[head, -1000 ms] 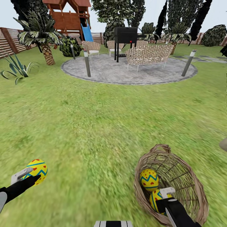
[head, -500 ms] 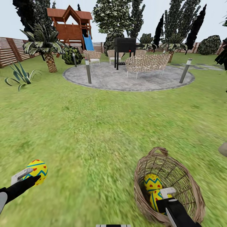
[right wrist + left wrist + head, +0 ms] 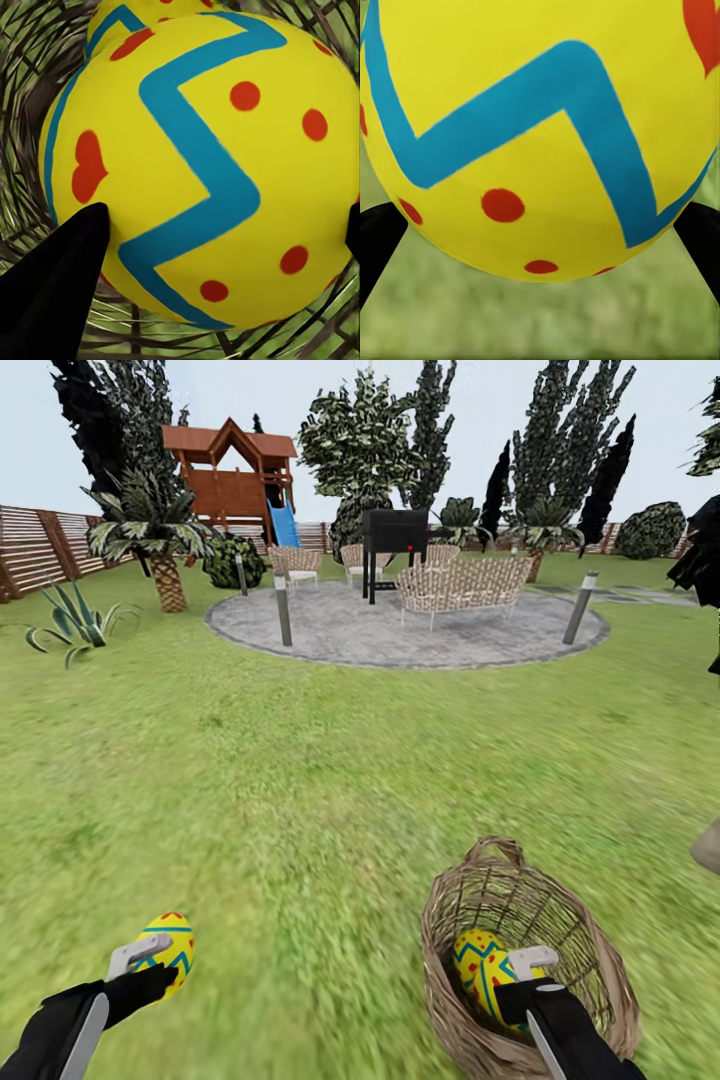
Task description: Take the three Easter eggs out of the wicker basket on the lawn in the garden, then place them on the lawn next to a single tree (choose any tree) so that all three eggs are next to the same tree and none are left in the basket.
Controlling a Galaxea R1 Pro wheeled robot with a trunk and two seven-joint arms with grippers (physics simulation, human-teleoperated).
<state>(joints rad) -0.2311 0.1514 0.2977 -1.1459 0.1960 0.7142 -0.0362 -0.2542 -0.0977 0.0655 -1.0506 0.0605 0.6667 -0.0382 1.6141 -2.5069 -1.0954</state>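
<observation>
Two eggs are already in your grips: the left gripper [image 3: 150, 960] is closed on one egg [image 3: 170, 952] out over the lawn [image 3: 300, 780] at 8 o'clock in the head view, and the right gripper [image 3: 525, 972] is clamped on a second egg [image 3: 482, 966] inside the basket [image 3: 590, 970] at 5 o'clock. A third egg [image 3: 124, 19] lies just behind that one in the right wrist view. They look hard, smooth and round, so judge them light but slippery; take each across its widest girth, as the fingers [image 3: 52, 289] do now. Grass is flat and open, with plenty of room. Trees [image 3: 365, 445] stand well apart at 12 o'clock, beyond the patio [image 3: 400, 635].
</observation>
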